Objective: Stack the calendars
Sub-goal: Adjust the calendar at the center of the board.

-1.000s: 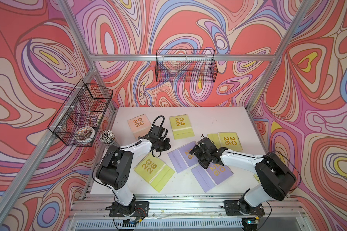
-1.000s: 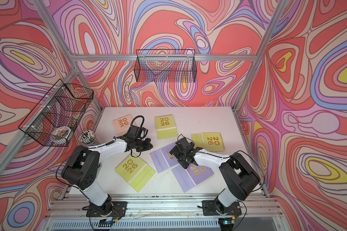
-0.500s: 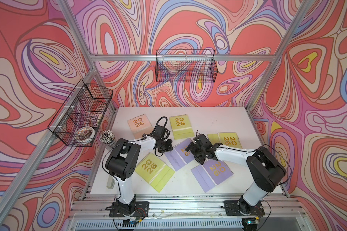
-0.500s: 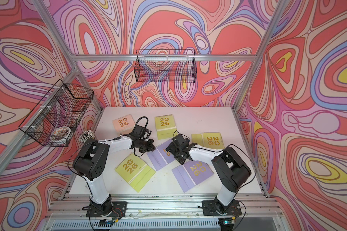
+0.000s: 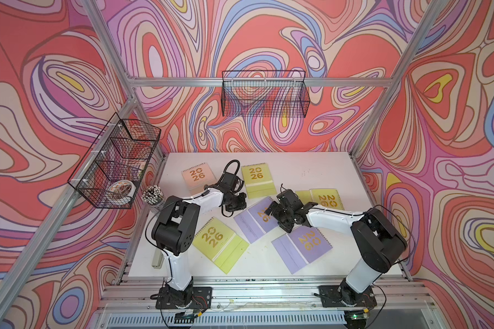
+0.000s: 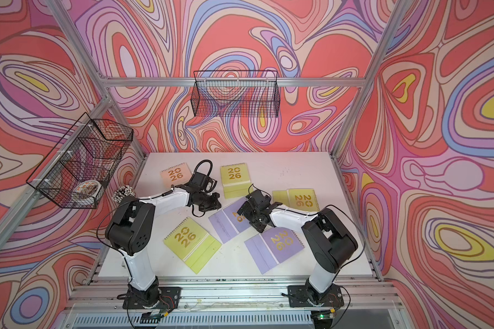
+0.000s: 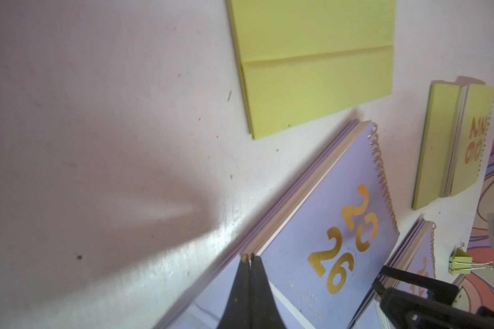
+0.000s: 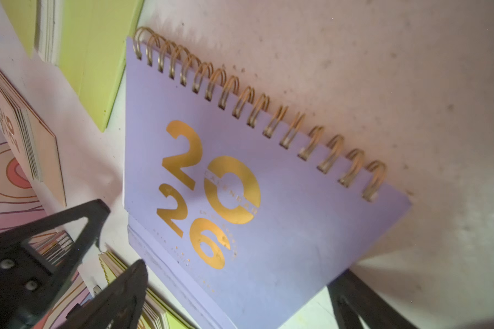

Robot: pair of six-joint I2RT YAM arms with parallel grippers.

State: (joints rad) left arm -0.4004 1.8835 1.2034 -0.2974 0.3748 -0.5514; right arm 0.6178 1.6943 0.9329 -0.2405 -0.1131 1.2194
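White table (image 5: 311, 168) carries six calendars, spread out singly. The middle lavender calendar (image 5: 254, 220) lies flat at the centre, between my two arms. My left gripper (image 7: 250, 260) has its fingers pressed together, with the tips at that calendar's far-left edge. My right gripper (image 5: 277, 216) is spread wide over the calendar's right half, and the gold "2026" shows between its fingers in the right wrist view. The other lavender calendar (image 5: 303, 246) lies near right and the near lime calendar (image 5: 220, 242) near left. The right lime calendar (image 5: 325, 199) sits by the right edge, the far lime calendar (image 5: 257, 181) far centre and the peach calendar (image 5: 197, 176) far left. A pencil cup (image 5: 153, 195) stands at the left edge.
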